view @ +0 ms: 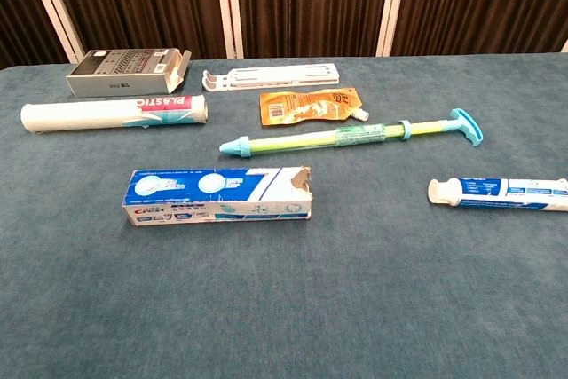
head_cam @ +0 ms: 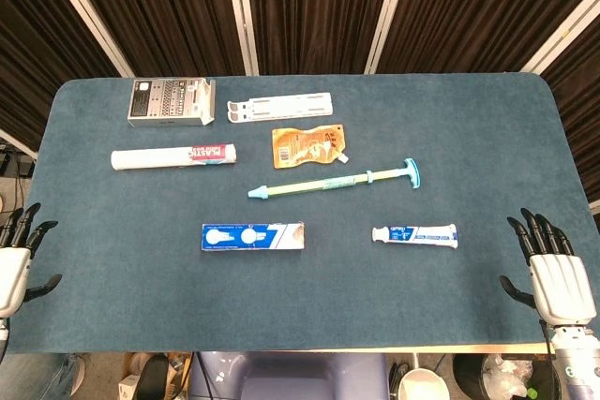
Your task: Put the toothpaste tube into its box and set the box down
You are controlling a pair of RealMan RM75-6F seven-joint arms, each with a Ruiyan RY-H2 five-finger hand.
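Observation:
The white and blue toothpaste tube (head_cam: 415, 235) (view: 497, 193) lies flat on the right half of the table, cap pointing left. Its blue box (head_cam: 253, 237) (view: 218, 196) lies to the left of it near the front middle, with its torn open end facing right. My left hand (head_cam: 15, 257) hovers at the table's front left edge, fingers spread, holding nothing. My right hand (head_cam: 553, 269) is at the front right edge, fingers spread and empty, some way right of the tube. Neither hand appears in the chest view.
Behind the box lie a long green and blue syringe-like pump (head_cam: 335, 180), an orange pouch (head_cam: 309, 146), a white plastic-wrap roll (head_cam: 173, 155), a grey carton (head_cam: 171, 101) and a white rack (head_cam: 280, 107). Blue cloth (head_cam: 112, 297) covers the table.

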